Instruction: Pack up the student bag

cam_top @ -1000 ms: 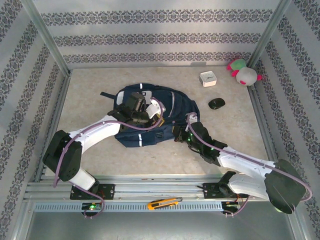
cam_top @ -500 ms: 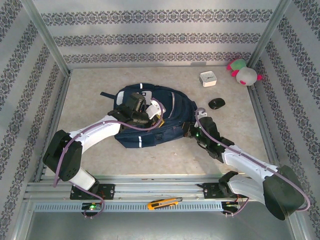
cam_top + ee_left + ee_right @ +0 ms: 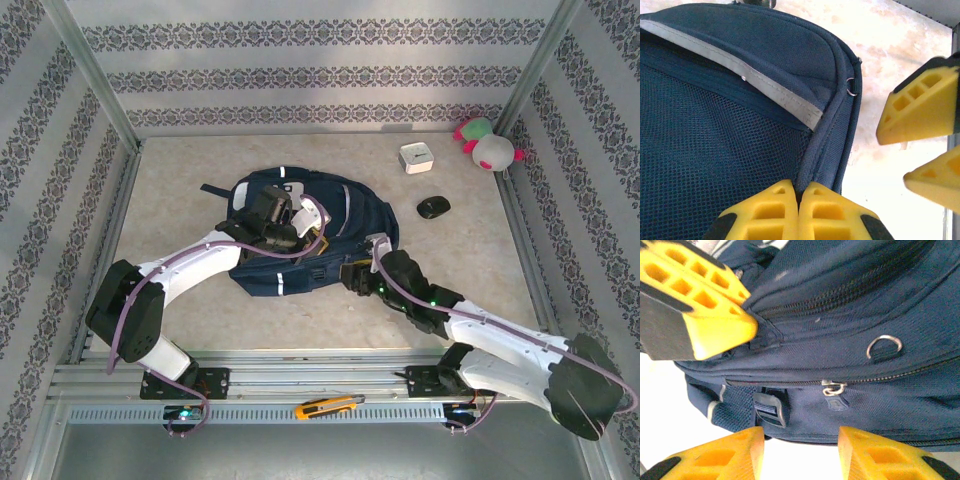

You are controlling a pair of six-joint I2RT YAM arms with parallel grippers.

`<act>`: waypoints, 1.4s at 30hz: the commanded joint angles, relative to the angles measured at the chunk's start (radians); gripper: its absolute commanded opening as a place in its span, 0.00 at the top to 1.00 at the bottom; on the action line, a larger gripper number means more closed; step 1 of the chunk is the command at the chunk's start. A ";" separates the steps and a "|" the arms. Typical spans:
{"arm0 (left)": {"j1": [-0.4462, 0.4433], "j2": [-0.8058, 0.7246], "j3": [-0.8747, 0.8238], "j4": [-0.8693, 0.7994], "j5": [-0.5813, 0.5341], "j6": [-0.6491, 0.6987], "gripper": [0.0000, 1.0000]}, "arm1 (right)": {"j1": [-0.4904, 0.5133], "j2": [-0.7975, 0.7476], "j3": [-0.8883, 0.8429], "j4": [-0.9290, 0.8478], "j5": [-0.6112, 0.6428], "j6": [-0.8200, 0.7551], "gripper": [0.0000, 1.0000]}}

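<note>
Our left gripper (image 3: 799, 189) has its two yellow fingers pressed flat together on the piped edge seam of the student bag (image 3: 740, 125), with a pinch of navy fabric caught between them. Our right gripper (image 3: 800, 452) stands partly spread with nothing between the jaws, close against the bag's lower side. From it, a zip pull (image 3: 832, 388) sits at 12 o'clock, a black buckle (image 3: 771, 409) at 11 and a metal ring (image 3: 883, 346) at 1.

We judge the bag soft and limp. The cloth and mesh panels will sag, fold and slide under a pinch, and a flat panel gives us little to bite. It looks bulky rather than fragile, so a firm grip should do no harm. The best holds are the stiff parts: the piping, the zip pulls, the ring and the buckle strap. One hand should anchor a seam while the other draws a zip, or the whole bag will drag along.

From above, the bag lies flat near the middle of the table (image 3: 200, 180), our left gripper on top of it and our right at its 4 o'clock edge. A black mouse (image 3: 433, 207), a white box (image 3: 415, 158) and a plush toy (image 3: 487, 145) lie well apart at 1 to 2 o'clock.
</note>
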 commanded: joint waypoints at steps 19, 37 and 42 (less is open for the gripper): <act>0.003 -0.038 0.024 -0.146 -0.088 0.054 1.00 | -0.067 0.106 0.045 0.059 0.067 -0.238 1.00; 0.006 -0.073 0.024 -0.300 -0.204 0.216 1.00 | -0.465 0.127 0.166 -0.234 -0.482 -0.329 1.00; 0.006 -0.077 0.026 -0.308 -0.224 0.209 1.00 | -0.451 0.146 0.162 -0.239 -0.567 -0.329 1.00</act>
